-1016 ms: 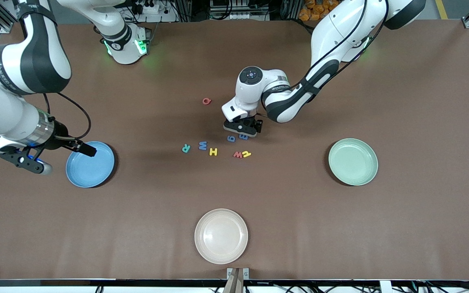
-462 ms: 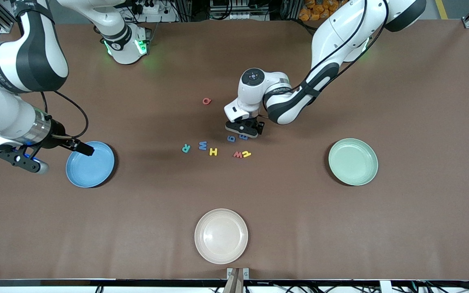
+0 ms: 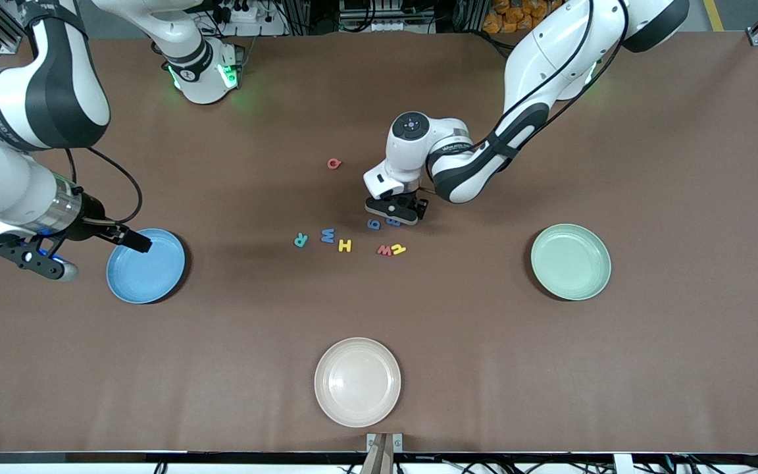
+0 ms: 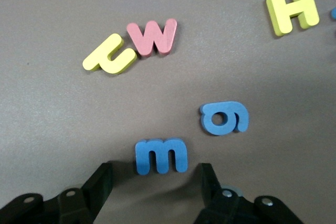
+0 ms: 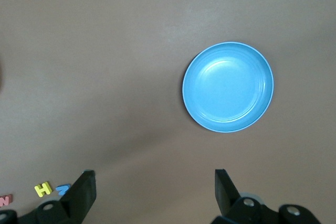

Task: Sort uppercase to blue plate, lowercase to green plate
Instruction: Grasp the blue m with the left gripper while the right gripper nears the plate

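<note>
We had the blue plate (image 3: 146,266) and green plate (image 3: 570,261) both bare near opposite worktop ends. Our right gripper (image 3: 93,244) waited wide by the blue plate. Our left gripper (image 4: 156,182), fingers apart, straddled the blue m (image 4: 161,156) mid-worktop; next it should pinch this small flat foam letter.

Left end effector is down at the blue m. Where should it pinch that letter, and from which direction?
From straight above, fingers on the two outer edges of the blue m, which lies flat on the table. The left end effector already has open jaws either side of it. The blue g lies apart beside it, so keep the pinch narrow.
</note>
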Available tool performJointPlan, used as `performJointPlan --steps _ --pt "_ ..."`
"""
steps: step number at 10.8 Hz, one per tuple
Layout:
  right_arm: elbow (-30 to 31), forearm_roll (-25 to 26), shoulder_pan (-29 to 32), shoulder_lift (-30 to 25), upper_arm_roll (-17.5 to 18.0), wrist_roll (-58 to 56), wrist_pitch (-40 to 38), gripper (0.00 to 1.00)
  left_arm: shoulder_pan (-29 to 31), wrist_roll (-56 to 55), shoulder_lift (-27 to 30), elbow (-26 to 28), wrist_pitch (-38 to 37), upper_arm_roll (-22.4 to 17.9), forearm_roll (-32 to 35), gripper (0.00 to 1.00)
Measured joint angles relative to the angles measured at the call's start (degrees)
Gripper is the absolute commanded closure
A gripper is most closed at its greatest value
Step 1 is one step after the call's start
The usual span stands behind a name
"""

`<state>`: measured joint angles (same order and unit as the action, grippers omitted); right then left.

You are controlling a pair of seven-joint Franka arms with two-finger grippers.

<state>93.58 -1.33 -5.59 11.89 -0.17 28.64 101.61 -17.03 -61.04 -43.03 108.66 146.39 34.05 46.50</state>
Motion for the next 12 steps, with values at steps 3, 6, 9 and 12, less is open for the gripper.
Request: performJointPlan --steps 3,6,9,12 --pt "0.0 0.0 -0.1 0.1 0.1 0.0 0.2 0.00 0.0 0.0 0.0 0.0 0.0 0.0 0.1 0.29" --pt "0.4 0.0 -0.3 0.7 0.2 0.0 1.5 0.00 0.0 0.0 0.0 -0.1 0.0 0.0 0.1 0.30" --pt "0.6 0.0 -0.3 0.9 0.2 0.1 2.4 0.00 0.0 0.0 -0.4 -0.6 0.1 0.0 0.1 0.34" --pt "0.6 0.0 -0.2 1.4 0.2 0.1 3.0 0.00 0.0 0.1 -0.5 -1.0 0.2 0.0 0.1 0.40"
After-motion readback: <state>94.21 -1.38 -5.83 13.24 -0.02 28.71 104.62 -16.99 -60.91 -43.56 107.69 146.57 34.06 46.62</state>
